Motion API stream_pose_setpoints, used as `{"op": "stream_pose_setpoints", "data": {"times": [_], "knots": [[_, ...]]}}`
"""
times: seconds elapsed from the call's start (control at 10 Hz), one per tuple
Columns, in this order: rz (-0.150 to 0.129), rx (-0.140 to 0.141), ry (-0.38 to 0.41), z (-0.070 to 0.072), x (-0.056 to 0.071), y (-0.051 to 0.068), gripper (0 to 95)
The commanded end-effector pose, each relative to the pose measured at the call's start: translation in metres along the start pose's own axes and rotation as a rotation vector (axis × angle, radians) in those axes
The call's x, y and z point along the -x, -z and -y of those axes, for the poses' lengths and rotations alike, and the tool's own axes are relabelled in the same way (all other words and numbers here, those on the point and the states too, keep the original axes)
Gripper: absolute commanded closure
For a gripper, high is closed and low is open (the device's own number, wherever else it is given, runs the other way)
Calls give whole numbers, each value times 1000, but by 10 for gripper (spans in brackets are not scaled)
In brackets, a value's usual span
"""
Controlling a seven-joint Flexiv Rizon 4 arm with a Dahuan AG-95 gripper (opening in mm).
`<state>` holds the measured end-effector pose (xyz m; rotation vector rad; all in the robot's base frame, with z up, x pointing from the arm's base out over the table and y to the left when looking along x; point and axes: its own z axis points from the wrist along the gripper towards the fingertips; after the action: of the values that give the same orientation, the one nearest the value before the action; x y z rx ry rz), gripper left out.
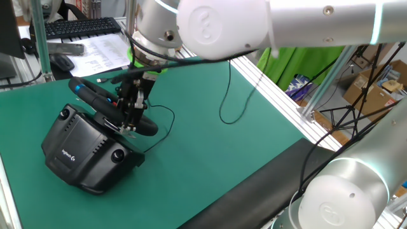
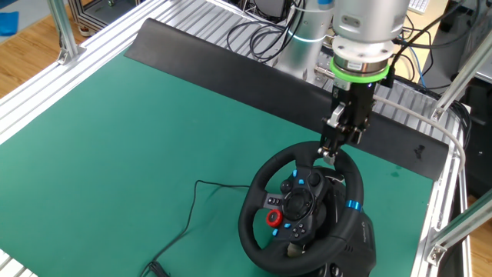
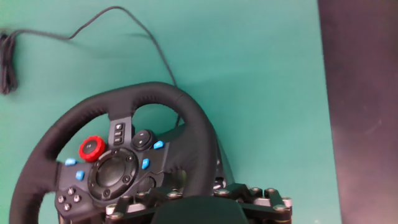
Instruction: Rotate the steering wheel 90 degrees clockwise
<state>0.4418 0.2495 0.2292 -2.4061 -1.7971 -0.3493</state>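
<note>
Seen from one fixed view, the gripper (image 1: 131, 124) hangs at centre left of the frame, its fingers reaching down onto the rim of the steering wheel (image 1: 108, 105), which sits on its bulky black base (image 1: 86, 152) at lower left on the green mat (image 1: 216, 152). A keyboard (image 1: 79, 27) lies at upper left, well apart. Whether the fingers are clamped cannot be told from this side.

From the other fixed view, the wheel (image 2: 304, 204) fills the lower right of the frame, its blue stripe (image 2: 352, 206) on the right of the rim. The gripper (image 2: 329, 151) meets the rim at its upper edge, with the wheel's hub below and left of it. The fingers appear to straddle the rim, though a firm grasp cannot be confirmed. A thin cable (image 2: 196, 208) trails toward lower left.

From the hand view, the wheel (image 3: 180, 118) occupies the lower left, with a red button (image 3: 92, 148) left of the hub. The fingertips are not clearly visible. Judged from these frames, the turn depends on the contact point swinging along the rim's arc around the hub. No containers appear on the mat.
</note>
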Motion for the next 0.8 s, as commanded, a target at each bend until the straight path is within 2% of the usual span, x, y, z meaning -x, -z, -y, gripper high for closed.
{"op": "stream_pose_setpoints", "data": {"times": [0.1,0.2,0.5,0.8], "knots": [[-2,-1,7,1,-1,-3,760],[-6,2,10,1,-1,-3,950],[5,2,34,0,-2,-4,950],[11,-15,23,1,-3,-6,950]]}}
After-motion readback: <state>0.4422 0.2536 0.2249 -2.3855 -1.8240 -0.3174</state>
